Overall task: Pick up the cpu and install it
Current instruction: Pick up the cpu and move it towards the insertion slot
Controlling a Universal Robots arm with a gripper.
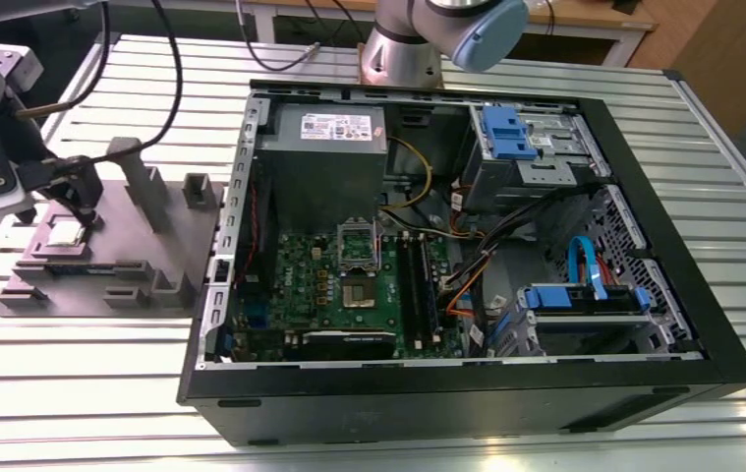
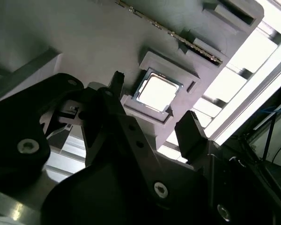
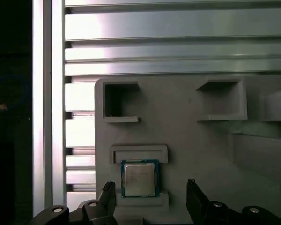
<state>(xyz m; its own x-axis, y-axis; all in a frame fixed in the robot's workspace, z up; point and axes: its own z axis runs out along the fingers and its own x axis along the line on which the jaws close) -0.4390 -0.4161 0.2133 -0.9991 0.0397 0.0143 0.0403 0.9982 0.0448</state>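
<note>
The cpu (image 1: 65,233) is a small silver square lying flat in a recess of the grey-mauve fixture block (image 1: 149,258) at the exterior view's left. My gripper (image 1: 69,210) hangs just above it, open. In both wrist views the two black fingers stand on either side of the cpu (image 3: 139,178) (image 2: 157,91), with a gap between each finger and the chip. In the first wrist view the gripper (image 3: 151,193) is centred near the chip's edge; in the second wrist view the gripper (image 2: 153,104) frames it. The motherboard socket (image 1: 357,291) lies inside the open computer case (image 1: 687,379), its bracket raised.
Upright posts (image 1: 137,182) rise from the fixture block close to the arm. The case holds a grey power supply (image 1: 330,138), blue drive bays (image 1: 510,133), cables and memory slots (image 1: 419,280). Everything stands on a slatted metal table (image 1: 71,393). A second arm base (image 1: 406,49) stands behind the case.
</note>
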